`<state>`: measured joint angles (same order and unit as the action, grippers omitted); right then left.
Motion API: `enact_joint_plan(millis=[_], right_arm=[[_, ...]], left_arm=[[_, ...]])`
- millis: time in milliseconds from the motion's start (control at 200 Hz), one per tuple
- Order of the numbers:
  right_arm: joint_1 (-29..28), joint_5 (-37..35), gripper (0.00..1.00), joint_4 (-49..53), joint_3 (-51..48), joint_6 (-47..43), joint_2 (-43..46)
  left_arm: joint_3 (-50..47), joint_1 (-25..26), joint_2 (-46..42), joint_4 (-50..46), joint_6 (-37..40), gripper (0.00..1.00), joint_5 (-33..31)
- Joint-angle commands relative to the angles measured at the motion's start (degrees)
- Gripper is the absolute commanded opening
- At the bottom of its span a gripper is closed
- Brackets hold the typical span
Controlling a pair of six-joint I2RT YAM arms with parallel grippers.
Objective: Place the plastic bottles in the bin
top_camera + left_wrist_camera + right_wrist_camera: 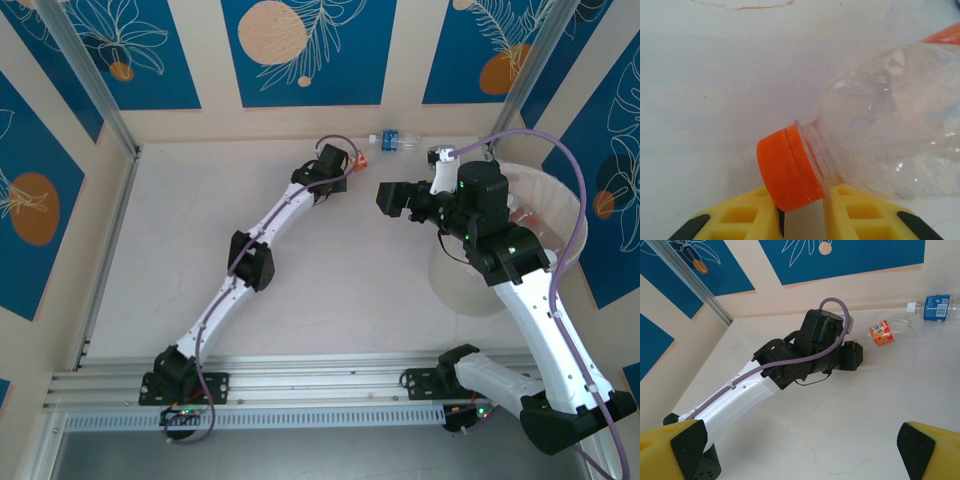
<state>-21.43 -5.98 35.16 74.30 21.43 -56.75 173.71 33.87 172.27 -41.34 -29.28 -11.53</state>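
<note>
Left pincer (pixel 802 202): yellow fingers set narrow, with the orange cap (pixel 790 167) at their tips; whether they pinch it, I cannot tell.
Orange-capped bottle (pixel 890 135): clear, on its side on the pale surface (pixel 180 240), near the far wall.
Blue-labelled bottle (pixel 395 140): lies just beyond it.
Right pincer (pixel 800 455): fingers wide apart, holding nothing.
Bin (pixel 470 290): on the right, partly under the right arm, apart from both bottles.
</note>
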Motion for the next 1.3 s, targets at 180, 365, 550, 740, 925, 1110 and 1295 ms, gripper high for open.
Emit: enact_joint_plan(millis=[180, 365, 550, 740, 925, 1110, 1295], right_arm=[[-0.4, -2.5, 1.0, -2.5, -1.3, -0.3, 0.4], [-0.4, -3.6, 1.0, -4.2, -2.6, 1.3, -0.1], [-0.4, 1.3, 1.0, -4.4, -2.2, 2.0, -3.0], [-5.7, -7.3, 1.0, -6.9, 3.3, 7.1, -16.7], [-3.8, -18.4, 0.99, -11.9, 14.9, 10.6, -33.6], [0.1, -13.7, 1.0, -14.1, 24.8, 15.4, -50.0], [2.3, -23.2, 1.0, -1.6, 44.2, 3.2, -67.8]], left_arm=[[6.2, -0.3, -1.7, -5.9, 4.3, 0.01, 5.5], [7.3, -0.1, -6.1, -12.1, 7.0, 0.0, 9.1], [7.3, -0.2, -11.6, -20.4, 9.2, 0.0, 14.2], [7.4, -0.3, -20.6, -28.2, 11.1, 0.24, 14.0], [7.4, -2.3, -28.6, -30.3, 10.9, 0.36, 12.2], [7.3, -8.5, -33.1, -32.8, 11.9, 0.4, 9.3], [7.3, -14.9, -36.9, -31.5, 13.1, 0.58, 14.1]])
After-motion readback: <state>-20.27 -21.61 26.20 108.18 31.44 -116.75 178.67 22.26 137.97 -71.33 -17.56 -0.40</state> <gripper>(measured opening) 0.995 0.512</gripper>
